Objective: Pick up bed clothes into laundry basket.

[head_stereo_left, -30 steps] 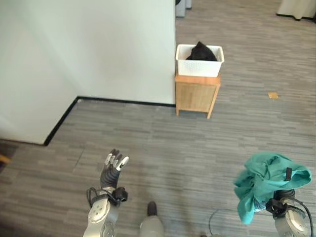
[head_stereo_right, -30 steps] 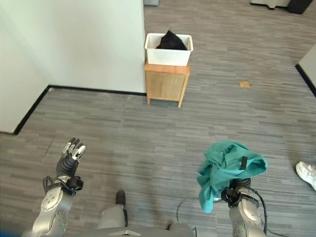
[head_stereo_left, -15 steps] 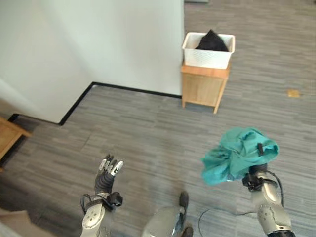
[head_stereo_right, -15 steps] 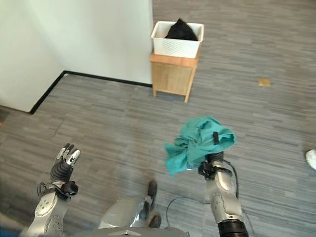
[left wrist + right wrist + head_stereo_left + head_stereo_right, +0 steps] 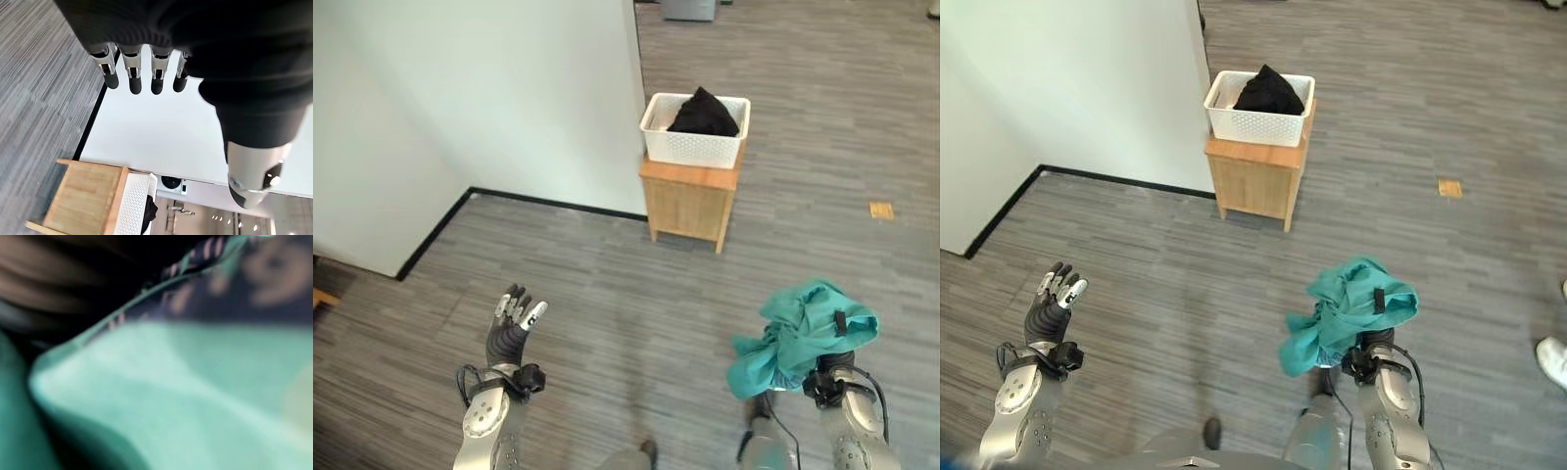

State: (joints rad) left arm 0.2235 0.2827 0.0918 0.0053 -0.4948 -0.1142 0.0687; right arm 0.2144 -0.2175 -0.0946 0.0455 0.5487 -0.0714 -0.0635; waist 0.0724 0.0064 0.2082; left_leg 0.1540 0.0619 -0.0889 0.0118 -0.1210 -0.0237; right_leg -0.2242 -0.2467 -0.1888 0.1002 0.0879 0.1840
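The teal cloth (image 5: 803,335) is bunched over the right hand (image 5: 829,372), above the floor; its fingers are hidden, so I cannot tell their state. The left hand (image 5: 508,333) is raised with fingers straight, empty. The white basket (image 5: 695,144), holding a black garment (image 5: 703,113), stands on a wooden stand (image 5: 688,203), well apart.

my camera swung away from the wall, my right arm with the teal cloth (image 5: 803,335) dropped lower in view, white basket (image 5: 693,145) looks a bit closer
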